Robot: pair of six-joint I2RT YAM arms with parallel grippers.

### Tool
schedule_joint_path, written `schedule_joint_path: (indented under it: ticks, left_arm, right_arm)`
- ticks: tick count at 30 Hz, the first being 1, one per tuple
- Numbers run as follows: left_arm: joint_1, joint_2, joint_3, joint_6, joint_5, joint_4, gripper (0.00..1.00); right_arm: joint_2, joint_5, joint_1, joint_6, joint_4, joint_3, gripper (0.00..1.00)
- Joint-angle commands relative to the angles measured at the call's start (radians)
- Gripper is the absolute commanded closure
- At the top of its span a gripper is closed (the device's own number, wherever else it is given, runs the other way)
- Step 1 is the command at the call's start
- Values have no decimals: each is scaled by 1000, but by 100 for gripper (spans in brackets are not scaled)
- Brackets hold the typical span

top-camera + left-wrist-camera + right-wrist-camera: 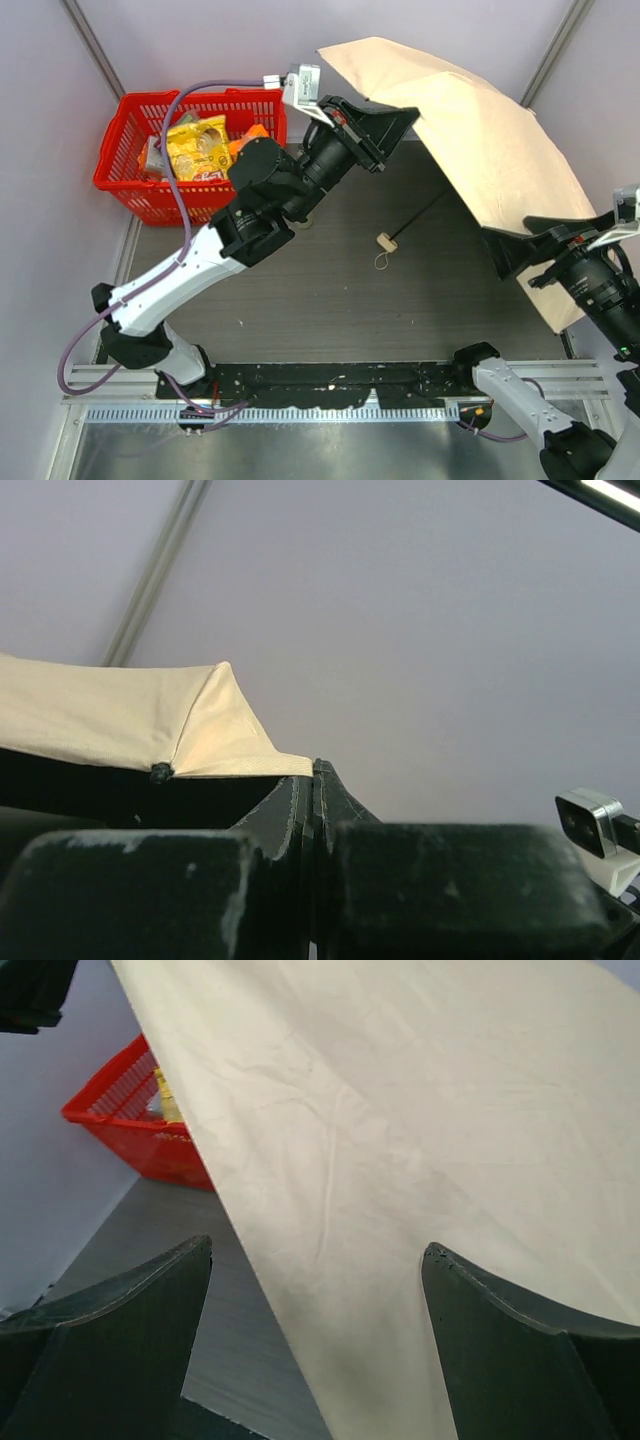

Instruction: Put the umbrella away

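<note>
Collapsing the open umbrella (490, 150), tilted over the counter's (330, 300) far right, should go best with the left claw (400, 120) pinched shut on its rim while the wide-open right claw (550, 240) grips fabric, not ribs.

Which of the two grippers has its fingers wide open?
The right gripper: its fingers stand wide apart, facing the umbrella canopy. The left gripper has its fingers pressed together, closed on the canopy's edge.
</note>
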Motion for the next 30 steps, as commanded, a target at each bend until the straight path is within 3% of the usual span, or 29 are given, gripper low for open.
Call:
schedule_joint_path:
  ticks: [1,7,15,20,27,29,30]
  left_arm:
    - [-20,6,70,8,-122,-3,100]
    - [-49,65,165,11,-165,-58,100]
    - [-103,173,335,46,-194,-119,100]
    - [-144,204,366,75,-214,-119,100]
    - [-174,213,359,110,-231,-162,100]
    - [-184,206,351,121,-226,-159,100]
    - [-189,204,346,130,-225,-155,100]
  right_arm:
    - [12,205,-14,-108,86,-4,10]
    - [135,270,7,-145,65,102,10]
    - [266,-74,-90,-55,170,219,10]
    - [283,-57,-126,-102,230,205,10]
    - [292,-302,-117,-96,313,108,10]
    - [244,-258,-118,-98,368,24,14]
    - [214,-234,-118,-113,389,-26,22]
